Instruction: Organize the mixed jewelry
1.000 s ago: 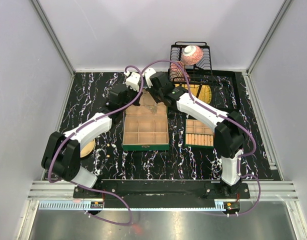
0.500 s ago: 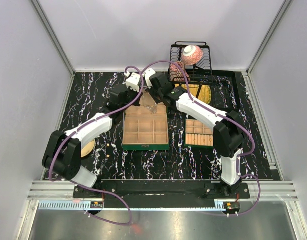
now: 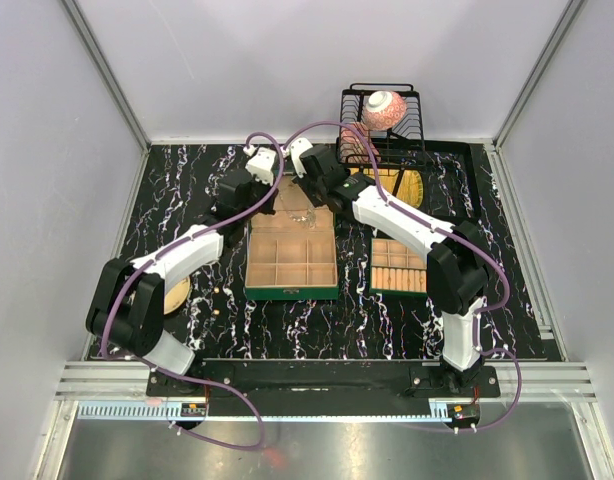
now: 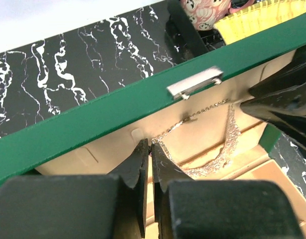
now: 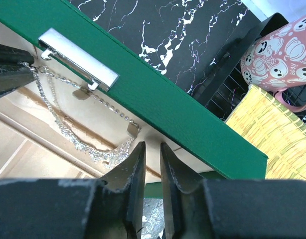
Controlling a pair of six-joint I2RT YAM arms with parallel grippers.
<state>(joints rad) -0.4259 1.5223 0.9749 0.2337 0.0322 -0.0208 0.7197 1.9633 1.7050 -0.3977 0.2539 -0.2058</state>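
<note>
Chain (image 4: 227, 144), silvery and fine, hangs in a loop across the beige lining of the raised green lid (image 4: 93, 119), below its metal clasp (image 4: 194, 83). Left fingers (image 4: 135, 167) are clenched on one end of it, as far as the wrist view shows. Right fingers (image 5: 130, 167) stand slightly parted beside the other end, grasping nothing. Step in hand looks like draping it inside the lid. Next, the pinched end needs fixing to the lining, then a gentle release. No brand or writing is readable; the pink mug (image 5: 282, 55) bears pumpkins and ghostly faces.
</note>
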